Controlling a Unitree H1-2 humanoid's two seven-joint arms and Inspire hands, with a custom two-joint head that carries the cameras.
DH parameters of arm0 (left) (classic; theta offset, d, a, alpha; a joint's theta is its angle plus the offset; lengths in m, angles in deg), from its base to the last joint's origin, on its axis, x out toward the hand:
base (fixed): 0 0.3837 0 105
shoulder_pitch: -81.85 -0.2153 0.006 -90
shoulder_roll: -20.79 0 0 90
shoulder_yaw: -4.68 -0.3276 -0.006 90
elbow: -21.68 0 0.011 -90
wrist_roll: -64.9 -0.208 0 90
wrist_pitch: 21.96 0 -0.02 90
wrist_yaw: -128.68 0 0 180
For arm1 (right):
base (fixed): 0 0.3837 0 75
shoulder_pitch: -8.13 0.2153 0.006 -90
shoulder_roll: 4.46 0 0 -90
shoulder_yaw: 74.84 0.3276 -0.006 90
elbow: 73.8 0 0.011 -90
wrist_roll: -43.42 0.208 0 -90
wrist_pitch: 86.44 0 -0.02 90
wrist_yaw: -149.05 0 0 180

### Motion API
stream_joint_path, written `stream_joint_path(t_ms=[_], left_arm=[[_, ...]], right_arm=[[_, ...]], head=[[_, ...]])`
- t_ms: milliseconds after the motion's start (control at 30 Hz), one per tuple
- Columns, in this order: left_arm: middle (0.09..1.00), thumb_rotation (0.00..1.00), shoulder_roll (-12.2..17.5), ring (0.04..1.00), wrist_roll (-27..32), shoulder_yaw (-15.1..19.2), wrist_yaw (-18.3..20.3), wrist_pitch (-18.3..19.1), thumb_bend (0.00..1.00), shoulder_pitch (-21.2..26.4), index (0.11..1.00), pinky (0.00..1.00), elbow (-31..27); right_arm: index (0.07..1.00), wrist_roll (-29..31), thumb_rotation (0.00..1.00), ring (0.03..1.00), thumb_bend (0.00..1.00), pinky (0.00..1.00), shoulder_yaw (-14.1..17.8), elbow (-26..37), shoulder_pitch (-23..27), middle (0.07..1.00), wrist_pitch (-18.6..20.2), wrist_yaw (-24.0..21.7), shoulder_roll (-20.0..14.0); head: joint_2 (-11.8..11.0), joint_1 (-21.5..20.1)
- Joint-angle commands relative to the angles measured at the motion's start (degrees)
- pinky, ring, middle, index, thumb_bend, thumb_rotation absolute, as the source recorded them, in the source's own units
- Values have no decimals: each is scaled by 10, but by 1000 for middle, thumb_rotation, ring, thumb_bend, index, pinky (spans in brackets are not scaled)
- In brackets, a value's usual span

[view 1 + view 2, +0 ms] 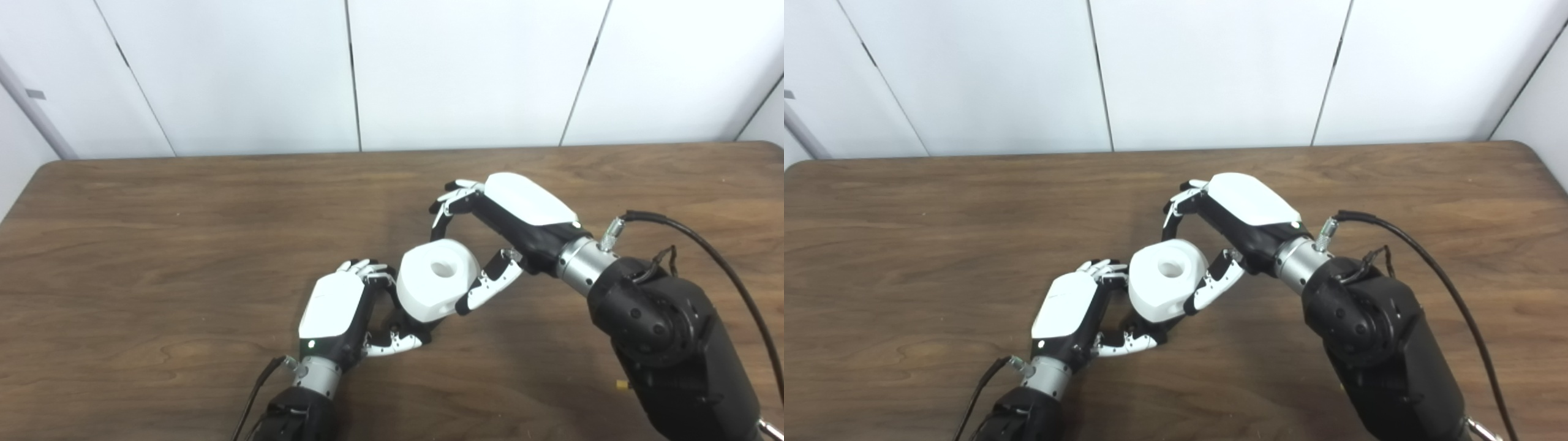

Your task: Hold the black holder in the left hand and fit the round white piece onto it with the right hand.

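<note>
— Both hands meet over the middle of the wooden table. Where's the white piece?

— That round white piece sits atop the black holder, mostly hidden beneath.

— And the left hand?

— Its fingers curl around the holder. The right hand brackets the piece, thumb touching its side, fingers arched apart above the far edge.

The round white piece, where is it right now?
The round white piece sits mid-table between both hands, above the left hand, with the right hand's thumb beside it.
</note>
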Motion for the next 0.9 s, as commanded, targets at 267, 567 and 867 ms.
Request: stream_joint_path(t_ms=[267, 567, 867], left_arm=[[783, 46, -6, 865, -8, -17, 6, -1, 520, 3, 486, 922, 14], [781, 46, -7, 862, -7, -18, 3, -2, 520, 5, 486, 920, 17], [782, 46, -10, 864, -6, -21, 1, -1, 520, 6, 487, 920, 21]], right_arm=[[483, 3, 137, 932, 525, 879, 3, -5, 11, 806, -19, 21, 5], [483, 7, 136, 933, 525, 862, 1, -18, 3, 805, -30, 37, 7], [483, 8, 136, 939, 525, 877, -1, -25, 3, 807, -30, 40, 13]], head=[[1, 1], [0, 4], [-3, 6]])
